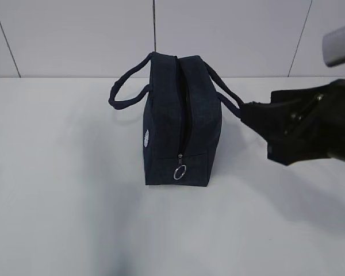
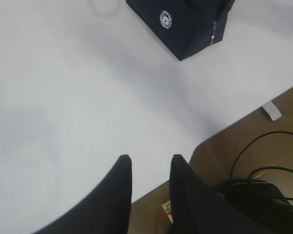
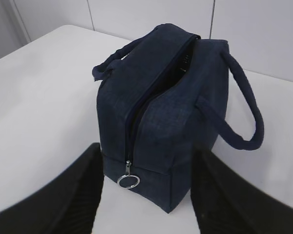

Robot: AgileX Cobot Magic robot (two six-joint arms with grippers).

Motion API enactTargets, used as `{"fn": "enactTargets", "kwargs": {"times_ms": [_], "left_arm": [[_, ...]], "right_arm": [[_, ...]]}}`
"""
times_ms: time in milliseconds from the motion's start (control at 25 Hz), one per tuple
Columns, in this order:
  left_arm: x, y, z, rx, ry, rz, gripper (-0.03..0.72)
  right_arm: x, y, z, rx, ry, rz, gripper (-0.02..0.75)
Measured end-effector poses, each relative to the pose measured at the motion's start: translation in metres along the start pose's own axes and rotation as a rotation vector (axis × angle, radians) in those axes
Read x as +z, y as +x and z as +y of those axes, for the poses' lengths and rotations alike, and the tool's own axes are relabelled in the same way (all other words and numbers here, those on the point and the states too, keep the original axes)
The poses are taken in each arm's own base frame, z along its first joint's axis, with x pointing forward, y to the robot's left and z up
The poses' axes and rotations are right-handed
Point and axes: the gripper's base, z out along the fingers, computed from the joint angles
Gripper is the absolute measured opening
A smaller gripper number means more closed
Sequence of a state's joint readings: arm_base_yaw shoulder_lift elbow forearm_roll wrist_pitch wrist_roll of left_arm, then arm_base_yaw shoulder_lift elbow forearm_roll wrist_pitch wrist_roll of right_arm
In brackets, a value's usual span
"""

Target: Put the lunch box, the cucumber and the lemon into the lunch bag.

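The right pincer (image 1: 248, 112), a bulky black claw, reaches in from the right in our exterior view, its tip at the near loop handle of the boxy dark navy fabric lunch bag (image 1: 181, 123), though we cannot tell there whether it touches. The bag stands upright on the plain white worktop (image 1: 57, 201), zipper run down to the silver ring pull (image 1: 180, 172), the mouth only a narrow slit. In the left wrist view, the left pincer (image 2: 151, 163) hangs narrowly parted and empty over bare worktop near its edge, the bag well apart. In the right wrist view, the right pincer's jaws stand spread, empty, flanking the bag's zipper end. We see no lunch box, cucumber or lemon. We judge the risk: the slack slit may block things, or a tug could topple the bag.
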State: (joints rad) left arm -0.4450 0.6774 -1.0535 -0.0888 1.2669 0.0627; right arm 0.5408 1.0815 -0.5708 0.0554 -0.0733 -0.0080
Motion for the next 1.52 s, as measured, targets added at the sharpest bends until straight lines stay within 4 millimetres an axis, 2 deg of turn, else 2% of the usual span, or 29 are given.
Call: {"fn": "enactTargets", "kwargs": {"times_ms": [360,600,840,1120,1520], "left_arm": [[-0.004,0.000,0.005,0.019,-0.057,-0.032,0.182],[-0.004,-0.002,0.005,0.013,-0.058,-0.060,0.182],[-0.004,-0.003,0.005,-0.002,-0.060,-0.064,0.181],[-0.004,-0.003,0.005,-0.029,-0.061,-0.065,0.181],[-0.004,-0.003,0.005,-0.032,-0.061,-0.065,0.181]], "right_arm": [[0.001,0.053,0.005,-0.017,-0.029,-0.047,0.440],[0.030,0.073,0.005,0.060,-0.033,-0.051,0.440],[0.064,0.100,0.013,0.069,-0.129,-0.094,0.440],[0.084,0.131,0.015,0.100,-0.168,-0.074,0.440],[0.111,0.137,0.018,0.120,-0.192,-0.069,0.440]]}}
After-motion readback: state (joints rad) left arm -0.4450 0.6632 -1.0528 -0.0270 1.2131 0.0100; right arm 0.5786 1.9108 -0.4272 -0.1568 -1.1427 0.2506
